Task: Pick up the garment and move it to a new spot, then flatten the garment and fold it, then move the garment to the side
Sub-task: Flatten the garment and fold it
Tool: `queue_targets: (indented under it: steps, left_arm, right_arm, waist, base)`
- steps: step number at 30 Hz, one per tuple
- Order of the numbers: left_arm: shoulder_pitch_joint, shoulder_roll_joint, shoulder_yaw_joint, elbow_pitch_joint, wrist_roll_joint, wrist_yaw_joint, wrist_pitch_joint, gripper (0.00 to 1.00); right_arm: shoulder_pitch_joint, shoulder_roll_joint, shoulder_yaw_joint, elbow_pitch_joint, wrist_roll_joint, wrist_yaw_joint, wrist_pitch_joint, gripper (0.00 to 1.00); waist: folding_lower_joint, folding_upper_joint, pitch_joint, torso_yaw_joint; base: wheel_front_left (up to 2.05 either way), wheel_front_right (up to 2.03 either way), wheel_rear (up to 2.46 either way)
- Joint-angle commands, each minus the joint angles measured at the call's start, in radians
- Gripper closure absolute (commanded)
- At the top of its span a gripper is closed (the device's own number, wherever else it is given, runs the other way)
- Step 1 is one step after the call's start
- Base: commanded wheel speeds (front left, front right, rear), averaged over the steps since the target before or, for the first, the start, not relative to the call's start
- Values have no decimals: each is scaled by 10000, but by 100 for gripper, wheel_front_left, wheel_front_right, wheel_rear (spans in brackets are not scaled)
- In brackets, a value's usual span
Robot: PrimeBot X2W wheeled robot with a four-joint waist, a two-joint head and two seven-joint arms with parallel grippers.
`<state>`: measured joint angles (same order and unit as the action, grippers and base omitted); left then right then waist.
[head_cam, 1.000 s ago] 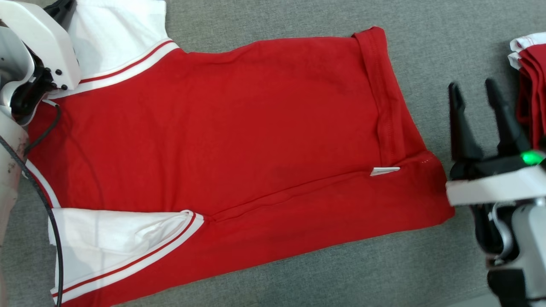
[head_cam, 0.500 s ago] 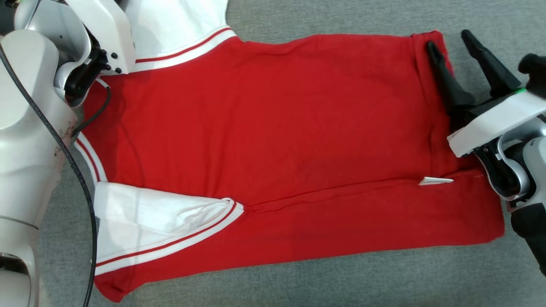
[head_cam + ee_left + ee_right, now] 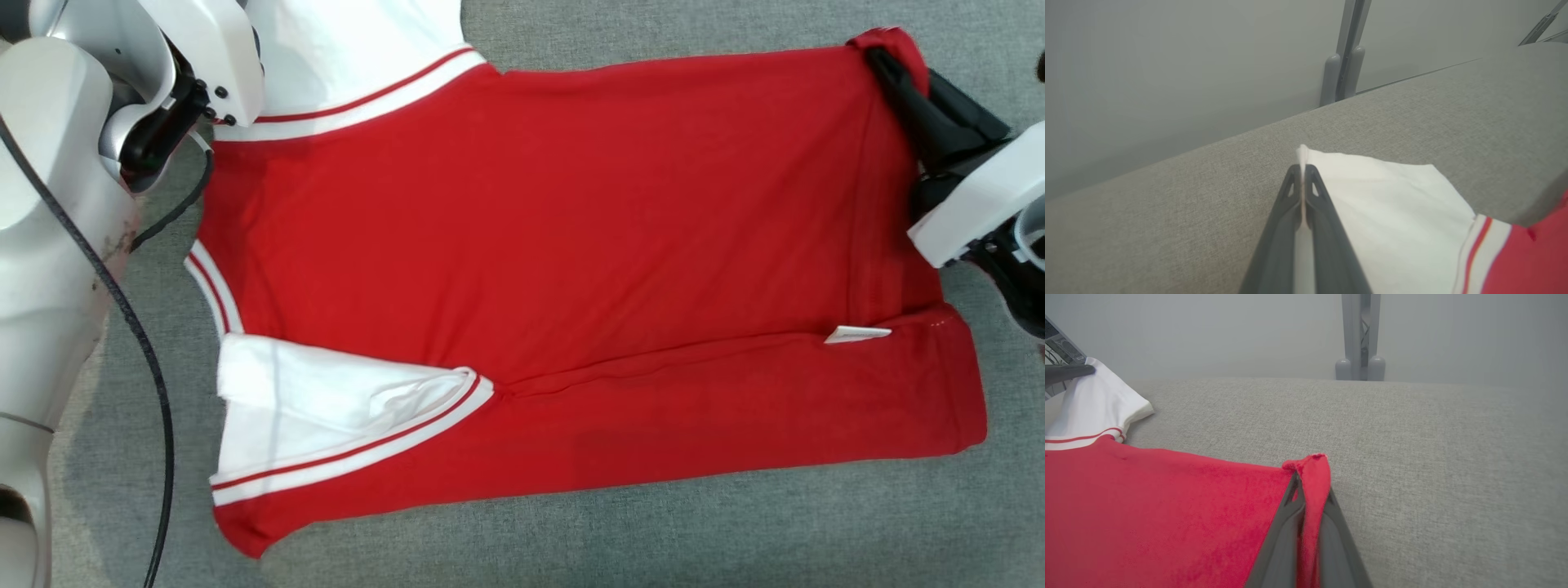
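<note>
Across the middle of the head view, the garment (image 3: 531, 269) is laid out sideways: a red shirt, neck end at frame left, hem at frame right, pretty much flat on the grey padded surface (image 3: 653, 531). One white sleeve (image 3: 351, 41) sticks out at the upper left. The other sleeve (image 3: 326, 416) is lower left and looks rumpled and half tucked in on itself. A seam runs along the lower part of the body, with a little white tag (image 3: 857, 333) poking out near the right end, so I'd say the shirt's lower side is folded in over the body.

Both ends of the top edge are being held. The left gripper (image 3: 1301, 171) has its jaws pressed together on the edge of that upper-left sleeve, and you can see white cloth squeezed between the fingers in its wrist view. The right gripper (image 3: 1309, 486) is pinching the hem corner (image 3: 890, 41) at the upper right, with red fabric bunched up between its fingers.

Progress-wise, my read is that the flattening is done and the folding is under way. I can see just the one fold so far, and it's sitting near the centre, so the rest of the folding and the move to the side are both left to do.
</note>
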<state>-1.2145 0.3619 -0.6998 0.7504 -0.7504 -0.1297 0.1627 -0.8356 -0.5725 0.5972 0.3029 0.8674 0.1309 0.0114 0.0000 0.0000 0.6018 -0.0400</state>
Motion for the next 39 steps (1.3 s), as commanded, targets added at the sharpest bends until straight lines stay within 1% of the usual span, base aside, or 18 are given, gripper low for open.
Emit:
queue_targets:
  steps: [1, 6, 10, 11, 14, 15, 18, 20, 23, 26, 32, 34, 37, 39]
  left_arm:
    - [-127, 148, -10, -227, -185, -10, -130, 100]
    - [104, 541, 24, -954, -397, -10, -381, 100]
    - [441, 793, 150, -1725, -667, 9, -488, 100]
    - [441, 793, 150, -1725, -667, 9, -488, 100]
    - [869, 956, 254, -2465, -952, 60, -396, 100]
    - [1024, 1083, 279, -2747, -978, 113, -347, 100]
    - [1616, 1469, 446, -3801, -1182, 352, -385, 100]
    - [2187, 1754, 582, -4650, -1393, 503, -430, 100]
    - [3208, 2277, 761, -6076, -1676, 842, -478, 100]
    - [4356, 2789, 943, -7543, -1969, 1269, -538, 100]
    - [6717, 3733, 1201, -9898, -2650, 2148, -589, 100]
    - [7432, 3966, 1304, -10388, -2925, 2372, -666, 100]
    - [8445, 4117, 1416, -11022, -3354, 2672, -893, 100]
    - [8992, 4152, 1488, -11305, -3572, 2798, -1071, 100]
  right_arm:
    - [-137, -336, 45, -99, 220, -2, 113, 100]
    - [-16, -880, 158, -419, 631, -2, 151, 100]
    - [183, -1218, 199, -584, 586, -3, -73, 100]
    - [183, -1218, 199, -584, 586, -3, -73, 100]
    - [384, -1410, 192, -822, 409, -3, -181, 100]
    - [476, -1566, 206, -898, 249, -3, -197, 100]
    - [937, -1725, 101, -1392, 98, -1, -391, 100]
    - [1322, -1877, -40, -1699, -61, -3, -557, 100]
    - [1997, -2005, -305, -2153, -454, -1, -843, 100]
    - [2783, -1989, -702, -2375, -872, -3, -1050, 100]
    - [4074, -1494, -1537, -2479, -1714, -3, -1141, 100]
    - [4379, -1264, -1738, -2516, -1956, -3, -1181, 100]
    - [4775, -993, -2107, -2546, -2407, -3, -1357, 100]
    - [5033, -782, -2245, -2582, -2698, -3, -1446, 100]
  waist:
    - [0, 0, -83, 92]
    - [0, 0, -261, 294]
    - [0, 0, -412, 438]
    - [0, 0, -412, 438]
    - [0, 0, -526, 539]
    - [0, 0, -558, 571]
    - [0, 0, -661, 621]
    - [0, 0, -738, 632]
    - [0, 0, -833, 642]
    - [0, 0, -919, 663]
    - [0, 0, -988, 645]
    - [0, 0, -1005, 656]
    - [0, 0, -1067, 667]
    - [0, 0, -1108, 685]
  base:
    - [0, 0, 0]
    - [0, 0, 0]
    - [0, 0, 0]
    - [0, 0, 0]
    - [0, 0, 0]
    - [0, 0, 0]
    - [0, 0, 0]
    - [0, 0, 0]
    - [0, 0, 0]
    - [0, 0, 0]
    - [0, 0, 0]
    - [0, 0, 0]
    - [0, 0, 0]
    - [0, 0, 0]
